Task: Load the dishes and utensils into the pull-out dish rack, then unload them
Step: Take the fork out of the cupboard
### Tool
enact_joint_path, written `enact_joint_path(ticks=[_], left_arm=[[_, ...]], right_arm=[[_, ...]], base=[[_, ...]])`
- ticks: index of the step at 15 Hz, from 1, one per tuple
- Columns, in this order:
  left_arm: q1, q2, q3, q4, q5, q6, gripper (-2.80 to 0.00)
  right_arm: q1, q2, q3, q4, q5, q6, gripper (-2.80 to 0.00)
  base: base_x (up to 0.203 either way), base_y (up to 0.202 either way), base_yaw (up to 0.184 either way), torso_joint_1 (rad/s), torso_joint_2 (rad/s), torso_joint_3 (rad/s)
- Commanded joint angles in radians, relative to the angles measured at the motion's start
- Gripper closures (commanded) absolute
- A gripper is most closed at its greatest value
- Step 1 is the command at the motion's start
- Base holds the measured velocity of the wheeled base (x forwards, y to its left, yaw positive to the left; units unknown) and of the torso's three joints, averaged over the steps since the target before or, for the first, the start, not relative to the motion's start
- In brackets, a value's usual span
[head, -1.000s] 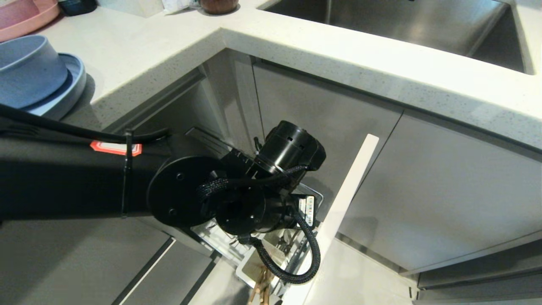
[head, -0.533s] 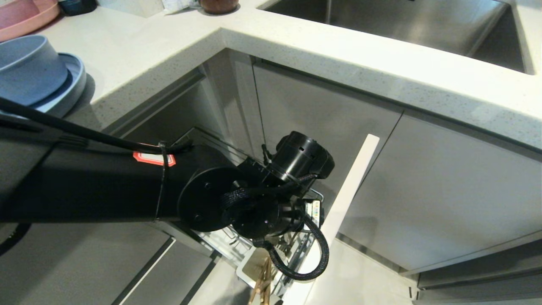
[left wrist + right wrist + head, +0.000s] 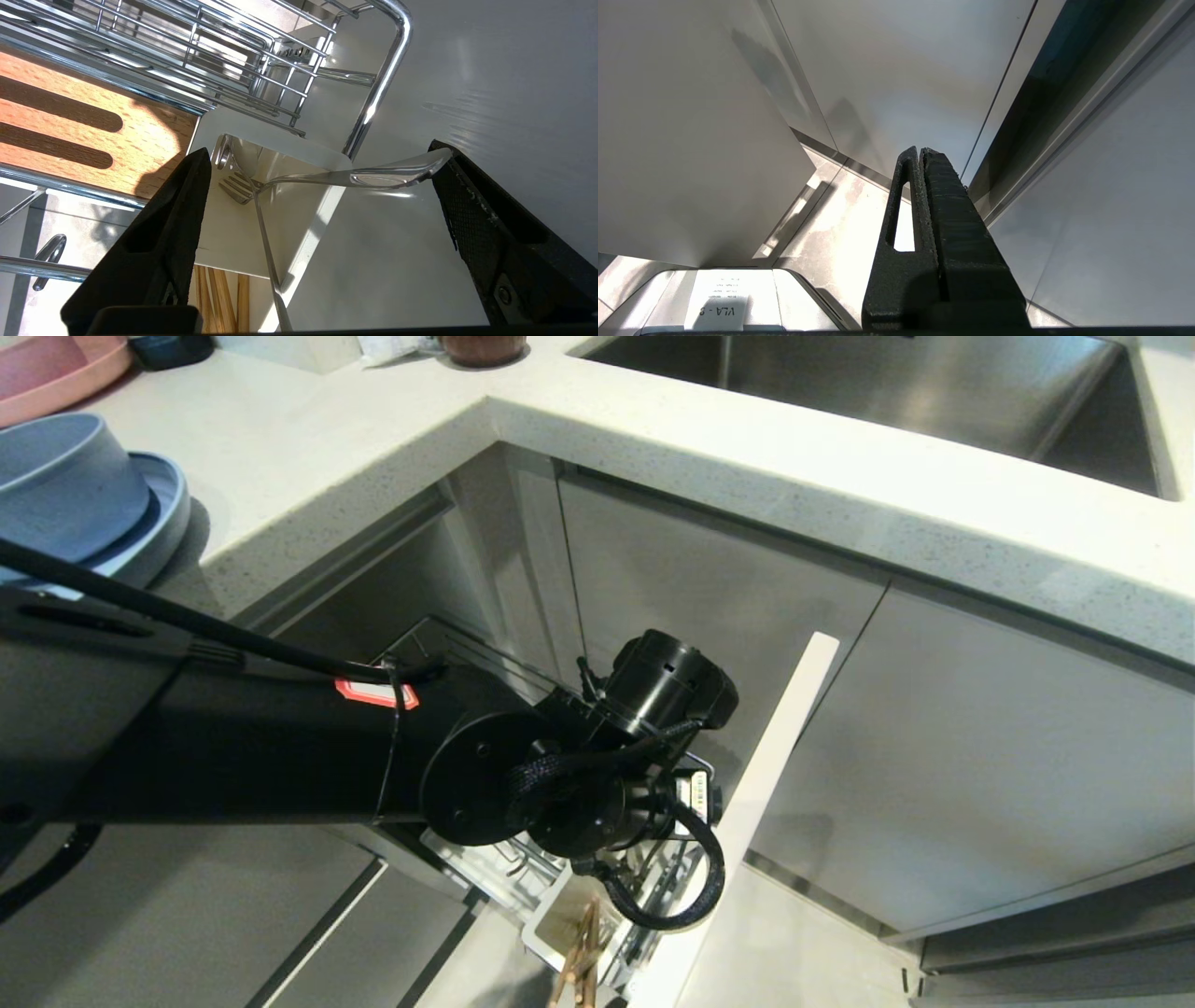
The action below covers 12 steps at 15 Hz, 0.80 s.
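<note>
My left gripper (image 3: 320, 149) hangs open over the white utensil cup (image 3: 224, 233) at the end of the pull-out dish rack (image 3: 280, 46). A silver fork (image 3: 373, 176) lies tines-down in the cup, its handle end right by one fingertip (image 3: 448, 186), not clamped. The spoon (image 3: 264, 242) and the chopsticks (image 3: 219, 298) stand in the same cup. In the head view the left arm's wrist (image 3: 597, 775) hides the fingers; the chopsticks (image 3: 581, 961) show below it. The blue bowl (image 3: 56, 485) sits on the blue plate (image 3: 154, 523) on the counter. My right gripper (image 3: 920, 150) is shut, parked low beside the cabinets.
The rack's slotted wooden strip (image 3: 70, 121) and chrome wires lie beside the cup. The pulled-out grey cabinet front (image 3: 775, 756) stands close on the right of the arm. A steel sink (image 3: 887, 383) is set into the counter behind; a pink plate (image 3: 56, 369) sits at the far left.
My left arm has pushed further right and a little lower over the rack's cup end. Nothing else in the head view has moved.
</note>
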Motion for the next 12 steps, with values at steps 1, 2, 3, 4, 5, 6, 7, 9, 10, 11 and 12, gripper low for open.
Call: enact_joint_path(ticks=[1, 2, 3, 4, 5, 6, 7, 9, 10, 11, 12], left_arm=[[-0.001, 0.001, 0.000, 0.004, 0.000, -0.003, -2.80], [-0.002, 0.001, 0.000, 0.005, 0.000, -0.003, -2.80], [-0.002, 0.001, 0.002, 0.008, 0.000, -0.003, 0.00], [-0.003, 0.001, 0.002, 0.008, 0.000, -0.003, 0.00], [-0.005, 0.001, 0.002, 0.008, 0.000, -0.003, 0.00], [-0.005, 0.001, 0.002, 0.008, 0.000, -0.003, 0.00], [-0.005, 0.001, 0.002, 0.008, 0.000, -0.003, 0.00], [-0.005, -0.002, 0.002, 0.008, 0.000, -0.003, 0.00], [-0.006, -0.002, 0.002, 0.008, 0.000, -0.003, 0.00], [-0.006, -0.002, 0.002, 0.008, 0.001, -0.003, 0.00], [-0.006, -0.002, 0.002, 0.008, 0.001, -0.003, 0.00]], right_arm=[[0.000, -0.002, 0.002, 0.000, 0.000, 0.000, 0.00], [0.000, -0.002, 0.002, 0.000, 0.000, 0.001, 0.00], [0.000, -0.004, 0.002, 0.000, 0.000, 0.001, 0.00], [0.000, -0.002, 0.002, 0.000, 0.000, 0.001, 0.00], [0.000, -0.003, 0.002, 0.000, 0.000, 0.000, 0.00], [0.000, -0.004, 0.002, 0.000, 0.000, 0.001, 0.00], [0.000, -0.002, 0.002, 0.000, 0.000, 0.001, 0.00], [0.000, -0.002, 0.002, 0.000, 0.000, 0.000, 0.00], [0.000, -0.002, 0.002, 0.000, 0.000, 0.000, 0.00], [0.000, -0.003, 0.002, 0.000, 0.000, 0.000, 0.00], [0.000, -0.003, 0.002, 0.000, 0.000, 0.000, 0.00]], base=[[0.000, 0.000, 0.000, 0.000, 0.00, 0.000], [0.000, 0.000, 0.000, 0.000, 0.00, 0.000], [0.000, 0.000, 0.000, 0.000, 0.00, 0.000], [0.000, 0.000, 0.000, 0.000, 0.00, 0.000], [0.000, 0.000, 0.000, 0.000, 0.00, 0.000], [0.000, 0.000, 0.000, 0.000, 0.00, 0.000], [0.000, 0.000, 0.000, 0.000, 0.00, 0.000], [0.000, 0.000, 0.000, 0.000, 0.00, 0.000], [0.000, 0.000, 0.000, 0.000, 0.00, 0.000], [0.000, 0.000, 0.000, 0.000, 0.00, 0.000], [0.000, 0.000, 0.000, 0.000, 0.00, 0.000]])
